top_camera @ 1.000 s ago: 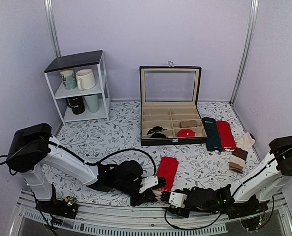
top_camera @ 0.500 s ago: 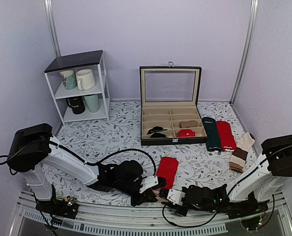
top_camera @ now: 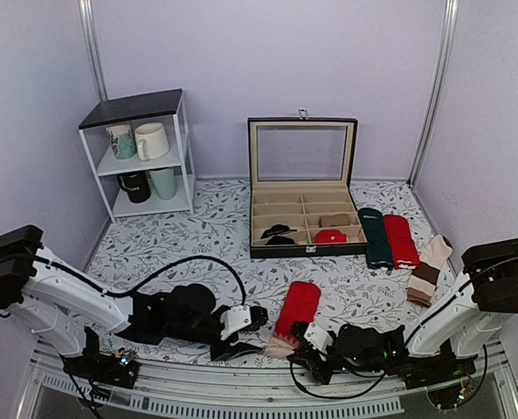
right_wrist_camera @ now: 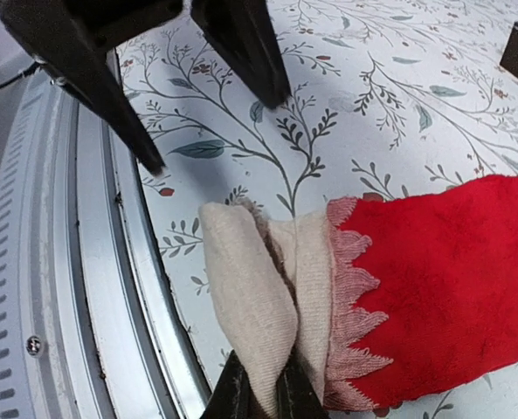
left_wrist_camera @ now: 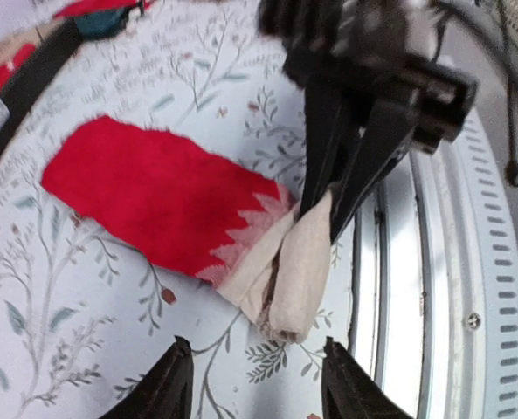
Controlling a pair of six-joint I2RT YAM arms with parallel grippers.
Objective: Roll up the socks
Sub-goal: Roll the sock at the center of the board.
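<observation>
The socks (top_camera: 295, 304) lie flat near the table's front edge, bright red with a beige end (top_camera: 279, 347) toward the rail. In the left wrist view the red part (left_wrist_camera: 154, 201) runs left and the beige end (left_wrist_camera: 295, 271) is folded over. My right gripper (right_wrist_camera: 263, 394) is shut on the folded beige end (right_wrist_camera: 250, 288) and shows in the top view (top_camera: 299, 337). My left gripper (left_wrist_camera: 259, 384) is open and empty, a short way back from the beige end, and sits left of it in the top view (top_camera: 254, 332).
An open compartment box (top_camera: 302, 218) stands behind the socks. A dark green sock (top_camera: 378, 237), a plain red sock (top_camera: 401, 240) and beige-brown socks (top_camera: 427, 271) lie at right. A white shelf with mugs (top_camera: 145, 153) stands at back left. A metal rail (right_wrist_camera: 66, 288) runs along the front edge.
My left arm has drawn back to the left, away from the socks' beige end. My right gripper has closed on the beige end and now holds its fold.
</observation>
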